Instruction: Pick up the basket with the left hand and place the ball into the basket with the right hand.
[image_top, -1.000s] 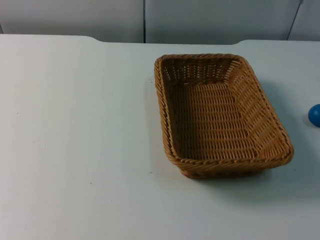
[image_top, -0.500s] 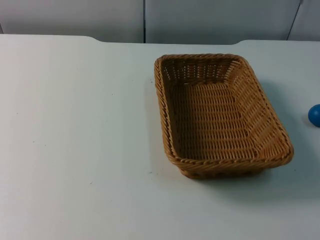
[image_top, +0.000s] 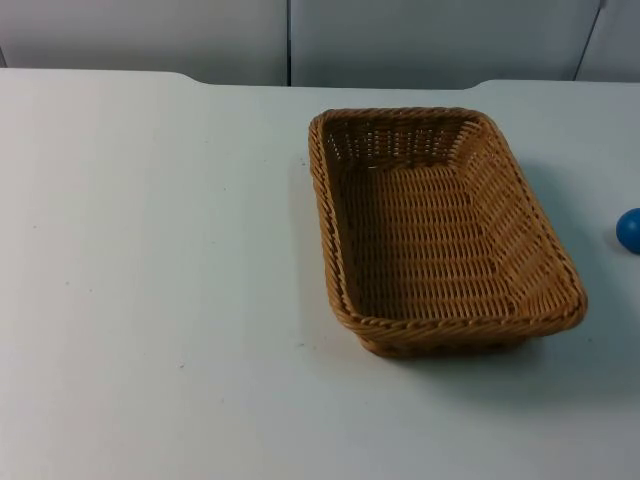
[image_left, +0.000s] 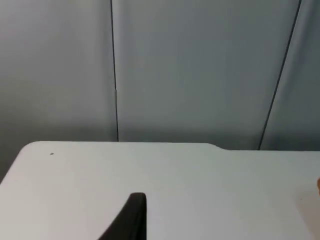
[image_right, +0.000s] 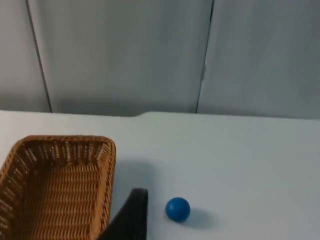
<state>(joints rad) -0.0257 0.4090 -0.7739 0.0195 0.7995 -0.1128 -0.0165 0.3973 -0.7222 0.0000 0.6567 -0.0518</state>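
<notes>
The ball (image_top: 630, 231) is sitting at the right edge of the top view, partly cut off, on the white bench (image_top: 150, 300), well apart from the basket (image_top: 440, 235). The wicker basket is lying flat right of centre, long side running near to far, nothing inside. The right wrist view is giving the whole blue ball (image_right: 177, 209) right of the basket's right side, with a black fingertip of the right end effector (image_right: 131, 215) between them. The left end effector (image_left: 127, 220) is showing one fingertip over bare bench. Grip state of both: empty; open or closed, cannot tell. Grey partition wall (image_top: 400, 40) is standing behind.
</notes>
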